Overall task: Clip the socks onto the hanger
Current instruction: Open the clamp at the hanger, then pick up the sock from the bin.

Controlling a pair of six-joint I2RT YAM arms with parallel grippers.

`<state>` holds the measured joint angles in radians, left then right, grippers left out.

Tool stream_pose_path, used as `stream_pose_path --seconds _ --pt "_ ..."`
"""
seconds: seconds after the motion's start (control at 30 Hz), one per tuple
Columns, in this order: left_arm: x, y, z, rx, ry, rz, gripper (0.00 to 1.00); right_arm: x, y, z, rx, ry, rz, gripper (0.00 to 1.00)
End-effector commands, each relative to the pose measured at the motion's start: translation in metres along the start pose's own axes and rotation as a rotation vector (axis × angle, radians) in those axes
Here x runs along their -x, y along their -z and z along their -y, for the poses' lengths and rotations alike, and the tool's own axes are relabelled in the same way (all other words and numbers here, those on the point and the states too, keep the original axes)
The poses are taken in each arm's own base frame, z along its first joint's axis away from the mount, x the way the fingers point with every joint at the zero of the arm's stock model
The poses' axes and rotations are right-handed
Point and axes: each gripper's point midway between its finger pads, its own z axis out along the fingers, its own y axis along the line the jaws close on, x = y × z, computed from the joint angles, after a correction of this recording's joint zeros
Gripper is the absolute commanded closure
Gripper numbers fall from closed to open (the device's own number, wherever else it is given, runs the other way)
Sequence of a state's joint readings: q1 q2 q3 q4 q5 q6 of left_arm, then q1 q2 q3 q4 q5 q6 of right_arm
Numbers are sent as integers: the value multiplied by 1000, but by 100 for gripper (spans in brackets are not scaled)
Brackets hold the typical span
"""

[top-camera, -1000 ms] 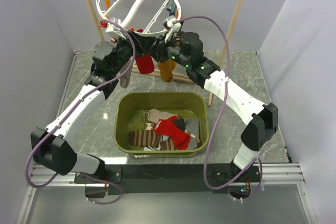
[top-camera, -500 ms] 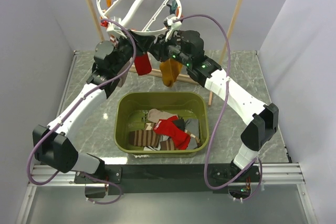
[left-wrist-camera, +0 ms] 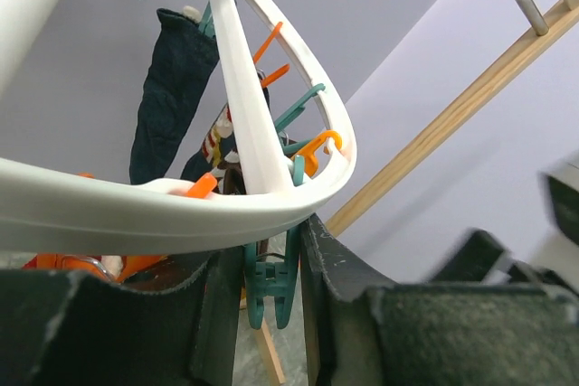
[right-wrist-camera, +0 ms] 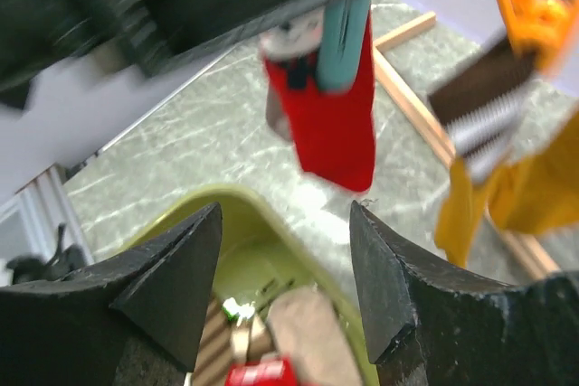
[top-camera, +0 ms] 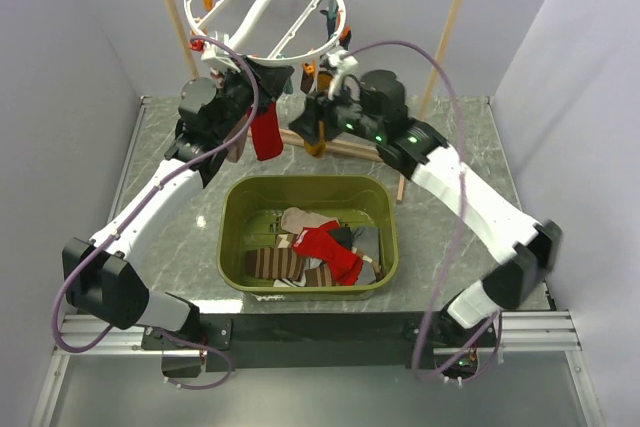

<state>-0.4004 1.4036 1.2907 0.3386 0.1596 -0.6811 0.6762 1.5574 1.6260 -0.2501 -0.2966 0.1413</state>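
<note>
Left end effector (left-wrist-camera: 271, 250) pinches the empty teal clip (left-wrist-camera: 270, 288) under the near rim of the hanger (left-wrist-camera: 136, 214), right end effector (right-wrist-camera: 285, 214) spread empty; the light, limp sock seems best taken by its cuff.

Marble table (top-camera: 190, 247) carries olive bin (top-camera: 300, 187)

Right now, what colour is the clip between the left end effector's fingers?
Teal. The clip shows best in the left wrist view.
</note>
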Motion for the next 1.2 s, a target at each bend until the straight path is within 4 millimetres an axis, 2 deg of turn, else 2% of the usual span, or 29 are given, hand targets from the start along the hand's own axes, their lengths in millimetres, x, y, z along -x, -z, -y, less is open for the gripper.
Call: stream_pose_path --seconds 0.0,0.03,0.1,0.17,0.2,0.23,0.27,0.3,0.37,0.43,0.47,0.53,0.67,0.83,0.93,1.0,1.17 --pt "25 -1 10 -24 -22 82 75 18 57 -16 -7 -2 55 35" --pt "24 -1 10 -23 -22 81 76 20 70 -20 -4 1 64 35" --pt "24 0 9 -23 -19 83 76 -9 75 -17 -11 -17 -6 35" --pt "24 0 9 -22 -16 82 75 -25 84 -21 -2 -36 -41 35" --pt "24 0 9 -20 -12 80 75 -48 84 -15 -13 -48 -86 35" --pt "22 0 7 -15 -10 74 75 -54 88 -18 -15 -59 -89 36" --pt "22 0 8 -18 -11 70 75 -63 88 -15 -27 -72 -101 36" --pt "22 1 10 -20 -10 71 75 -83 88 -12 -35 -89 -139 36" --pt "22 1 11 -24 -10 69 75 -99 86 -16 -41 -95 -162 36" --pt "24 3 12 -25 -9 70 75 -125 80 -14 -62 -75 -214 38" --pt "25 4 13 -26 -11 71 75 -135 77 -24 -42 -56 -235 38" --pt "27 5 15 -29 -21 75 75 -159 69 -25 -47 -33 -294 38" --pt "33 9 19 -25 -38 76 75 -194 61 -26 -41 -39 -408 40" --pt "33 13 20 -26 -39 71 75 -227 56 -30 -14 -36 -499 42" --pt "32 13 21 -28 -37 65 75 -235 49 -30 -31 -59 -529 43" --pt "32 13 20 -29 -36 63 75 -233 44 -29 -49 -53 -534 43" --pt "30 14 20 -33 -36 62 75 -262 42 -30 -34 -51 -625 44"
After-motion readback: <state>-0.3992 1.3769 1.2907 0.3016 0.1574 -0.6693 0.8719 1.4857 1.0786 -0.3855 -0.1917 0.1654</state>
